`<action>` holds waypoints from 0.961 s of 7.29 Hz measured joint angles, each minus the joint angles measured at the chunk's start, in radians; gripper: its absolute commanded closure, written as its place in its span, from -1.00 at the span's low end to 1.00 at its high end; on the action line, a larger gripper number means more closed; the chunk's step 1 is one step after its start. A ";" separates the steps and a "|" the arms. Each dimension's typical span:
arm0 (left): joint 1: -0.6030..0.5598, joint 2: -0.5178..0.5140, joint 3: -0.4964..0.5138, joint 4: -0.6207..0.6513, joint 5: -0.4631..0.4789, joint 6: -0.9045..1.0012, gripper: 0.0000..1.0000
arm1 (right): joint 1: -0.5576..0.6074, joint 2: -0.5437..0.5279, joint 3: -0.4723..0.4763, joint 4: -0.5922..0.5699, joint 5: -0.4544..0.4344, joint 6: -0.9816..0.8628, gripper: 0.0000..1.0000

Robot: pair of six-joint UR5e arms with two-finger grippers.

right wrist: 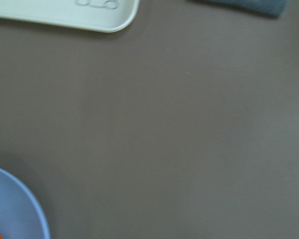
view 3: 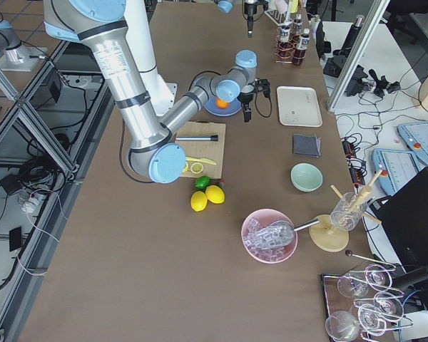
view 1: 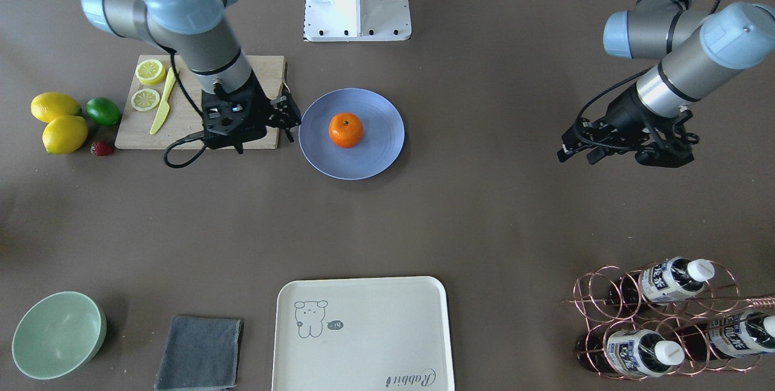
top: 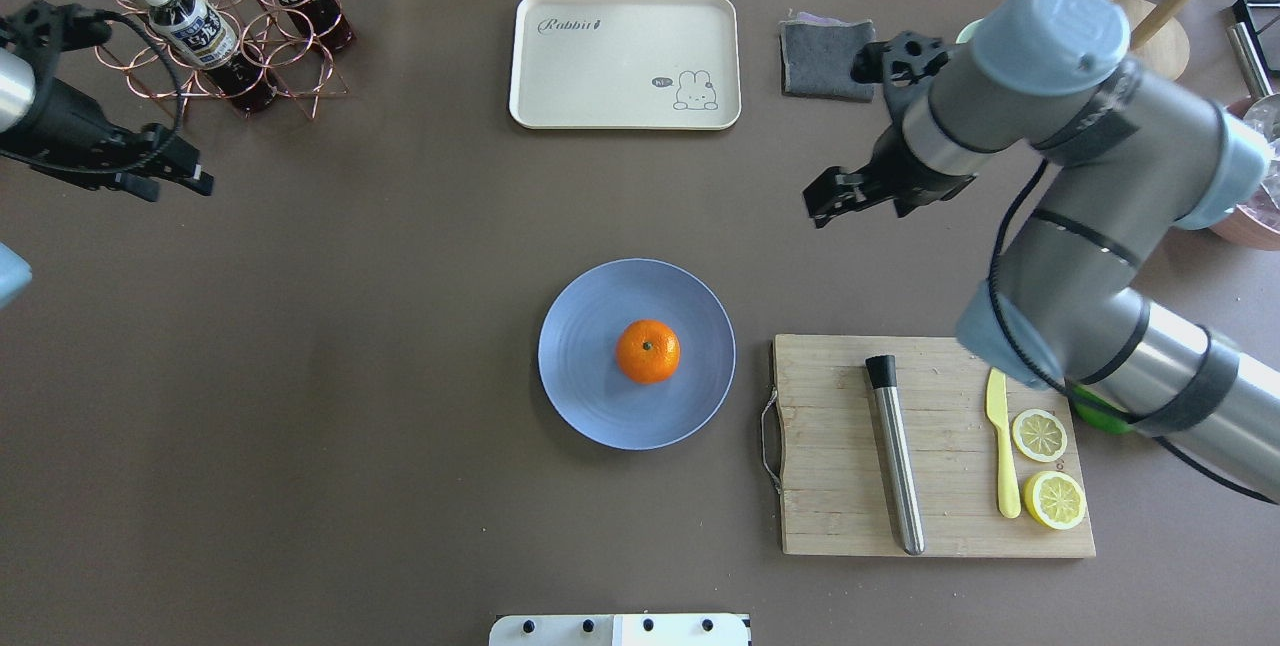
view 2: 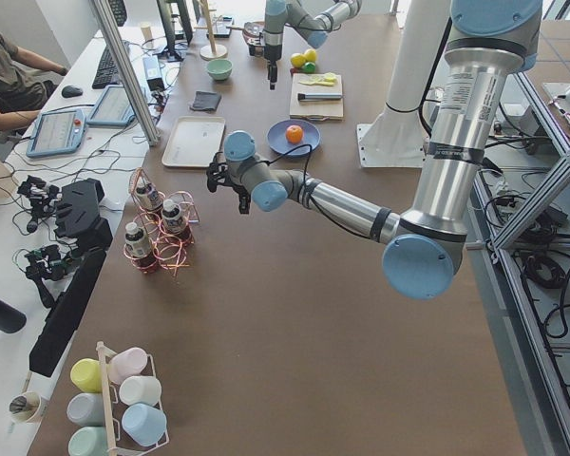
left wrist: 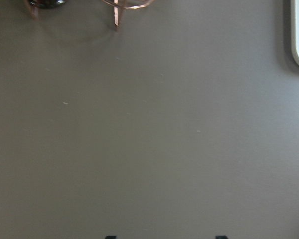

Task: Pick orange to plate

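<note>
Left hand (top: 180, 188) is hovering over the surface (top: 350, 376) near the bottle rack (top: 300, 76), fingers spread wide, gripping nothing. Orange (top: 648, 351) is sitting near the centre of the plate (top: 585, 396). Right hand (top: 830, 198) is hanging apart from the plate, fingers parted, empty.

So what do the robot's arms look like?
The left arm and right arm are silver-grey tubes with round pale-blue joint caps. The left gripper and right gripper are black two-finger claws, with black cables looping by the wrists.
</note>
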 measured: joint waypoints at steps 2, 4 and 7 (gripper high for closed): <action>-0.203 0.053 -0.003 0.225 -0.026 0.436 -0.52 | 0.211 -0.190 -0.001 0.001 0.111 -0.314 -1.00; -0.384 0.072 0.003 0.504 -0.021 0.854 -0.94 | 0.412 -0.378 -0.012 -0.004 0.166 -0.585 -1.00; -0.497 0.139 0.033 0.642 0.004 1.094 -0.95 | 0.633 -0.492 -0.164 -0.002 0.188 -0.911 -1.00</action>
